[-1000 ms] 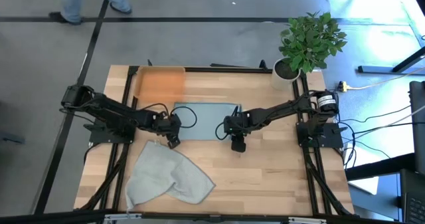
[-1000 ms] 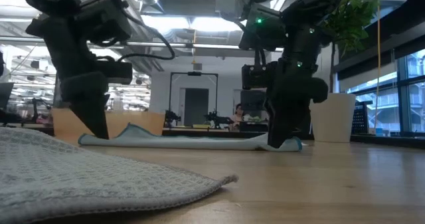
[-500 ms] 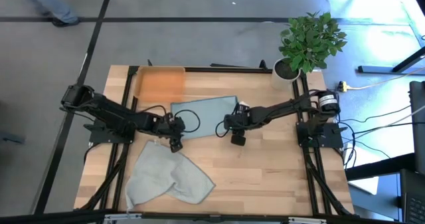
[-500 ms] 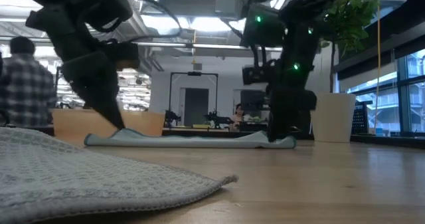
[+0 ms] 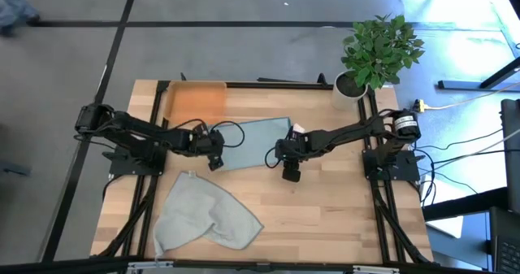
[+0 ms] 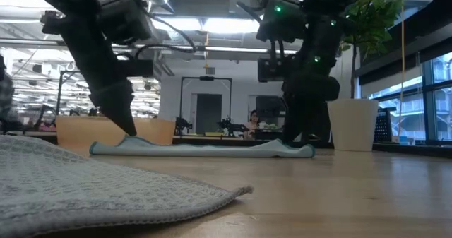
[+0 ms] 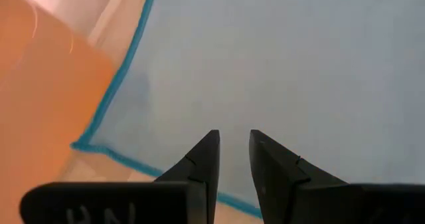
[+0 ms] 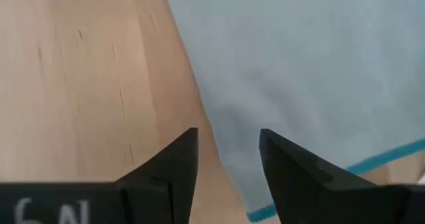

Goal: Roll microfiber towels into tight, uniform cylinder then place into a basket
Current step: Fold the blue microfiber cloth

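**Teal towel flat between two tools, nothing rolled yet**

The teal-blue towel (image 5: 252, 142) lies spread on the counter (image 5: 341, 209), just in front of the orange basket (image 5: 195, 102), with one tool at each of its near corners. The left tool (image 5: 214, 154) hovers over the corner beside the basket with its fingers (image 7: 202, 161) a narrow slit apart and nothing between them. The right tool (image 5: 289, 167) stands over the opposite edge, its gap somewhat wider and also empty.

The likely trouble is uneven rolling. If one tool catches the hem and the other misses, the cloth would skew and roll into a cone rather than a cylinder. The left corner sits so near the basket that a slide could push the cloth against its wall. Thin fabric may also slip out of a shallow pinch.

By count: two towels, this one and the grey-green towel (image 5: 203, 213) lying crumpled near the counter's front edge; one basket; two tools; one potted plant (image 5: 375, 50) at the far right corner.
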Robot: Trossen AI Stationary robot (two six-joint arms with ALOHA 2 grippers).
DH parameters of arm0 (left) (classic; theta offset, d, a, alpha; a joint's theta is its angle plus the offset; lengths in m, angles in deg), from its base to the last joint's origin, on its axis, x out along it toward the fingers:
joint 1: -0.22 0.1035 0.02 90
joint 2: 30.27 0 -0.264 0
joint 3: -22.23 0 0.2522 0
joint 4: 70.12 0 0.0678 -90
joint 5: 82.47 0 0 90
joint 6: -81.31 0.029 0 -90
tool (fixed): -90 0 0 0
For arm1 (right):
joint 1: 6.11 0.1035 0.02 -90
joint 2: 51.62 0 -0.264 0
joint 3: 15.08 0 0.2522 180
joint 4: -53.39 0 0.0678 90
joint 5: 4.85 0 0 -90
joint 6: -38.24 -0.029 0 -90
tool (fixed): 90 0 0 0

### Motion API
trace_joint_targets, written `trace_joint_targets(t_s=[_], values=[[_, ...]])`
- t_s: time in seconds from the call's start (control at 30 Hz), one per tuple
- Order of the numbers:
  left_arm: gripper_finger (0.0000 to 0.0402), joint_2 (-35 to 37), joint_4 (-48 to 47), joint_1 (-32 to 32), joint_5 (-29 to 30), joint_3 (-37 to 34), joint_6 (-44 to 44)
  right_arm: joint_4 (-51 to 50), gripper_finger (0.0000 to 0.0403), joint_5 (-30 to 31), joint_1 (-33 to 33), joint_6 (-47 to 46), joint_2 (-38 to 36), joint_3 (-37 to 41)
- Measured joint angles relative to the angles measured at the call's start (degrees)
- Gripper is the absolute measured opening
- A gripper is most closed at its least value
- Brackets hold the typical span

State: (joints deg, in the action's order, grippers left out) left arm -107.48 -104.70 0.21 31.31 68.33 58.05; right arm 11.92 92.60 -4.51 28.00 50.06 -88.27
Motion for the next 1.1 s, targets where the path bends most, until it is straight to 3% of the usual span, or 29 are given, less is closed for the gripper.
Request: trace_joint_targets(t_s=[0.33,0.8,1.1], values=[[0.0071,0.2,2.5,2.8,-3.3,-5.8,-4.1,1.7,0.0163,0.5,-0.8,-0.3,-0.3,5.3],[0.0071,0.0,9.7,-2.3,-14.8,-6.2,-6.7,5.8,0.0163,1.7,-4.0,4.5,-0.2,6.1],[0.0071,-0.1,11.7,-5.7,-16.5,-6.3,-10.2,7.3,0.0163,10.9,-5.4,8.0,0.1,6.2]])
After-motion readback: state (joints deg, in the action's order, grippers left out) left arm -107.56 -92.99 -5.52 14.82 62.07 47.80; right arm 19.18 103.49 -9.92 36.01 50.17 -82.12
